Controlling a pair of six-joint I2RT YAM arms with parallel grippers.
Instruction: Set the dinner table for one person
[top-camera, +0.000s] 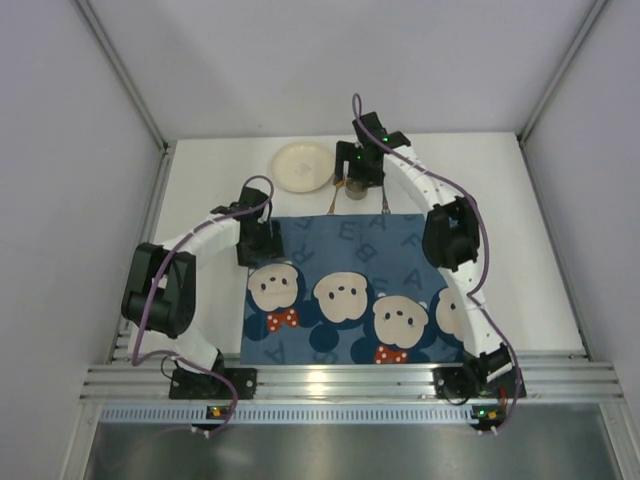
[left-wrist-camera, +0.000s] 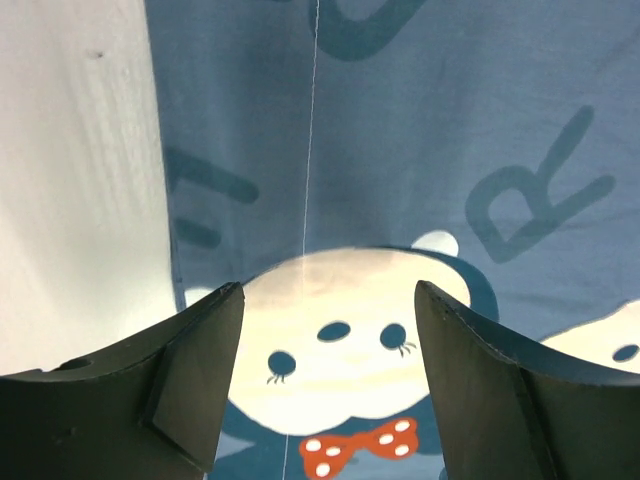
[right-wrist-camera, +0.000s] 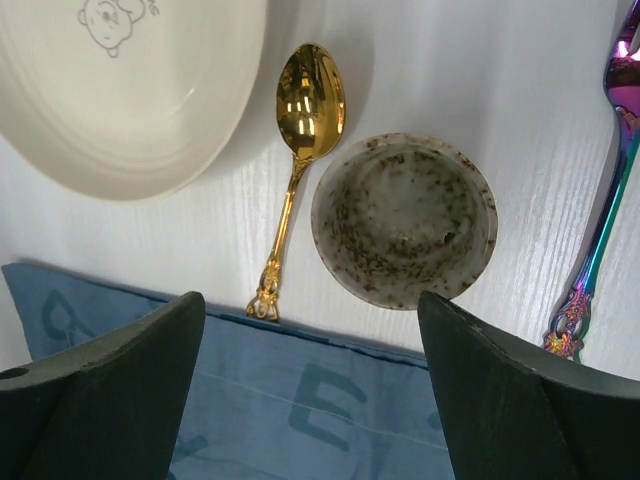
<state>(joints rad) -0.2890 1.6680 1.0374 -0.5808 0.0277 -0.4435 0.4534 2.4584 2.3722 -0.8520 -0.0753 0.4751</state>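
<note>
The dinner table is a white top with a navy mouse-print placemat near its front edge. Behind the mat lie a cream plate, a gold spoon, a speckled cup and an iridescent fork. My right gripper hangs open above the mat's far edge, just short of the spoon's handle and the cup, with nothing between its fingers. My left gripper is open over a mouse face near the mat's left edge and holds nothing.
In the top view the plate sits at the back, left of the right gripper; the cup is partly under it. Bare white table lies left of the mat. Grey walls enclose three sides.
</note>
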